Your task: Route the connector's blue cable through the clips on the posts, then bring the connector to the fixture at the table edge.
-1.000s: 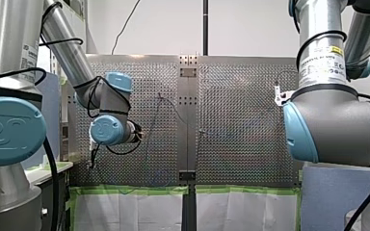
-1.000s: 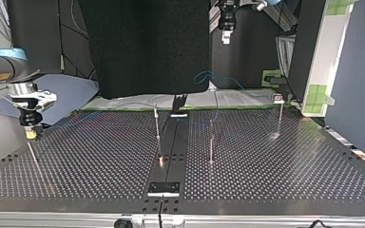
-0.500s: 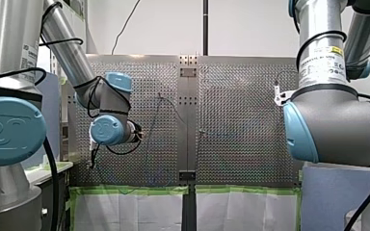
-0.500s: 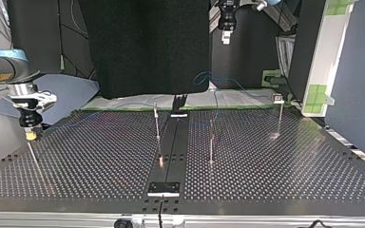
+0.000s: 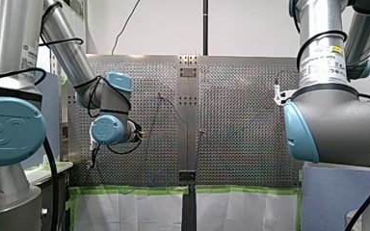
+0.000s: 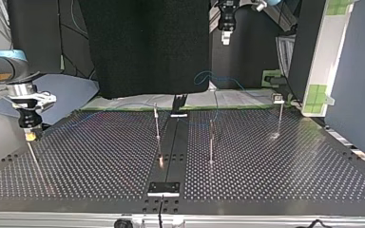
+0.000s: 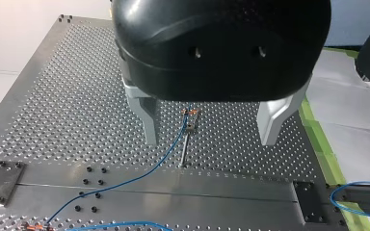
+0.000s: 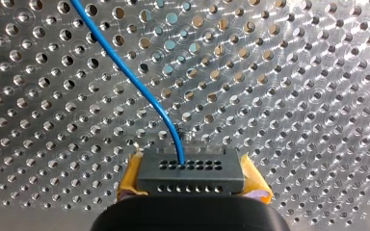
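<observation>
Front view: my right arm [image 5: 332, 120] hides the table's [image 5: 241, 120] right edge. Top view: a black sheet [image 6: 145, 47] hangs behind three posts [image 6: 211, 142], and the cable [image 6: 208, 76] loops there. Left wrist view: left gripper [image 7: 212, 126] is spread wide and empty above a post, the cable reaching its clip. Right wrist view: right gripper [image 8: 191, 180] clamps the connector [image 8: 191, 168] between yellow pads [image 8: 129, 178].

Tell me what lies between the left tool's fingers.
In the left wrist view, a clip-topped post stands below the gap of the open left tool, the blue cable leading from its clip.
</observation>
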